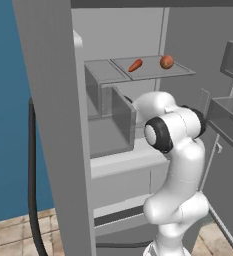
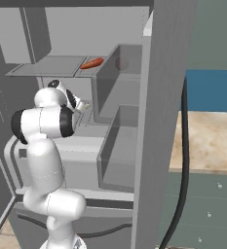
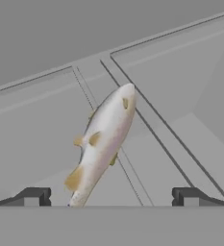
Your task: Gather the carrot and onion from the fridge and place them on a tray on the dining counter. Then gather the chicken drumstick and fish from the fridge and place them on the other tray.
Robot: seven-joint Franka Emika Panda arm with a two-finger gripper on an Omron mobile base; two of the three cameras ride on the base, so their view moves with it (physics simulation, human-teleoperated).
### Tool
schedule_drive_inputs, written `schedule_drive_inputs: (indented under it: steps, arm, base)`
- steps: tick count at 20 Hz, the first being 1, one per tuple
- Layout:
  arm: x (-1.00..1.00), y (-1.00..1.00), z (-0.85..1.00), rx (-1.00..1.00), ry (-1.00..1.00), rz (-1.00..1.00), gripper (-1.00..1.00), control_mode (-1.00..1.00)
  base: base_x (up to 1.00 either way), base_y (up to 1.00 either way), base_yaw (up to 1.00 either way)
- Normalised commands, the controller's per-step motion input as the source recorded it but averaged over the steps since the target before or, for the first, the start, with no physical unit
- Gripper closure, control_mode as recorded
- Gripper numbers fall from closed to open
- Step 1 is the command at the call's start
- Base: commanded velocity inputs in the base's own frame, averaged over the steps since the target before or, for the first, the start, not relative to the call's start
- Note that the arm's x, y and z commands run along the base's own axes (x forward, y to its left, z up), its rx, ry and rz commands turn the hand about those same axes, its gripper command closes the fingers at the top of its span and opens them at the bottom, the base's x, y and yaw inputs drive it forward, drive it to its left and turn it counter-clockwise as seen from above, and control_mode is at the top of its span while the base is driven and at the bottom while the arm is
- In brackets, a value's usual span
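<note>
A grey fridge [image 1: 119, 150] stands open before me in a rendered kitchen, its pale shelves and clear bins lit evenly, a blue wall at nine o'clock in the left base view and a strip of tan tiled floor [image 1: 8, 227] below it. On the upper glass shelf [image 1: 150, 70], toward twelve o'clock, the carrot [image 1: 135, 65] lies tilted with the onion [image 1: 166, 62] just beside it at its three o'clock, the two apart and both resting on the shelf. From the right base view the carrot [image 2: 91, 63] shows at the shelf's near edge, and the onion is only a faint shape behind a translucent bin wall [image 2: 120, 68].

My white arm [image 1: 175, 165] rises from the base and bends into the fridge's middle level, the hand reaching in below the vegetable shelf. A black handle runs down the outside of the fridge door.

In the hand view, my claw [image 3: 111, 197] is spread wide, its two dark fingertips [image 3: 34, 196] at seven and five o'clock with nothing between them gripped. The fish [image 3: 103, 139], silver with yellowish fins, lies on a grey shelf surface, running from six o'clock up toward one o'clock. Its lower end sits between my fingertips, closer to the one at seven o'clock; whether it touches either I cannot tell.
</note>
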Motion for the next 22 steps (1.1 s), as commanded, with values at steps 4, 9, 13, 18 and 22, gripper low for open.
schedule_drive_inputs:
  steps: [4, 9, 13, 18, 22]
  arm:
    - [0.43, 0.00, -0.13, 0.00, 0.02, 0.00, -1.00, -1.00]
    - [0.43, 0.00, -0.18, 0.00, 0.04, 0.00, -1.00, -1.00]
    - [0.42, 0.00, -0.22, 0.00, 0.06, -0.01, -1.00, -1.00]
    - [0.23, 0.02, -0.31, 0.00, 0.05, -0.01, 1.00, -1.00]
    - [0.01, 0.01, -0.43, 0.01, 0.00, 0.00, 1.00, -1.00]
  base:
    - [0.00, 0.00, 0.00]
    - [0.00, 0.00, 0.00]
    - [0.00, 0.00, 0.00]
    - [0.00, 0.00, 0.00]
    - [0.00, 0.00, 0.00]
